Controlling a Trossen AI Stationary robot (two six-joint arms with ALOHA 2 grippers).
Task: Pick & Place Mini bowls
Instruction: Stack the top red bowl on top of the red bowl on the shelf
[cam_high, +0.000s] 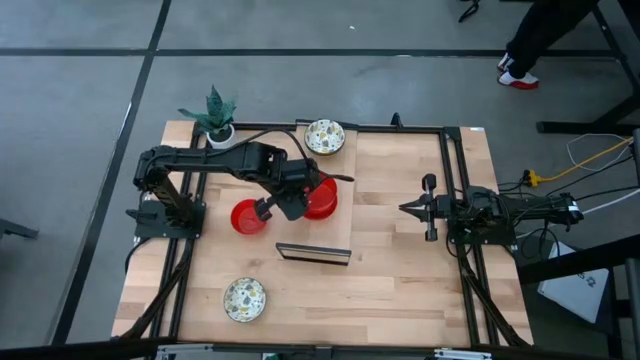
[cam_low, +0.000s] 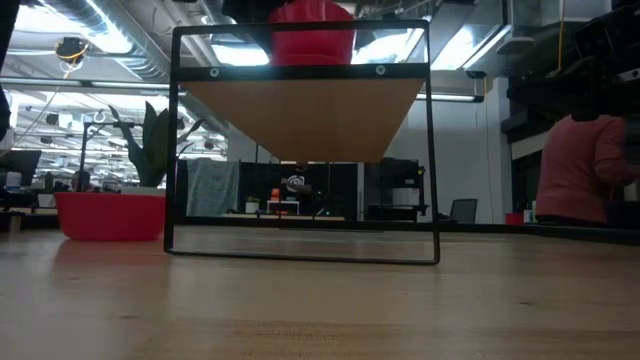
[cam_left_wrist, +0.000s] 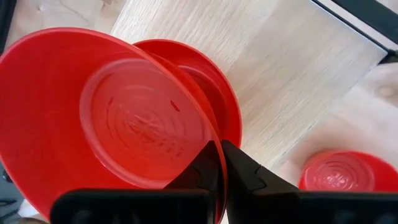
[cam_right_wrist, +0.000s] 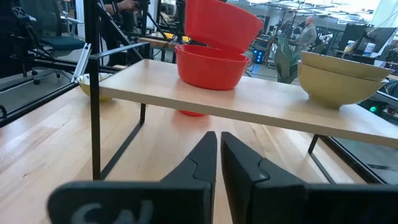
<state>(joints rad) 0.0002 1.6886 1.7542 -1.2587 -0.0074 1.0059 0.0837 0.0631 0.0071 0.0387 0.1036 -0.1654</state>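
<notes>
Pinched between your left hand (cam_left_wrist: 217, 163)'s fingers is the rim of a red bowl (cam_left_wrist: 106, 115), held tilted just above a second red bowl (cam_right_wrist: 211, 64) that already sits on the raised wooden shelf (cam_right_wrist: 267, 106); the nesting is nearly made but the grip is not yet let go. On the same shelf, toward its far corner, you have two speckled cream bowls (cam_high: 325, 136) stacked. Left to do, by my reading: a third red bowl (cam_high: 245, 217) stands on the table (cam_high: 400, 270) beside the shelf, and one speckled bowl (cam_high: 244, 299) lies near the table's front-left corner. Your right hand (cam_high: 408, 208) waits well apart on the right, fingers nearly together, holding nothing.
</notes>
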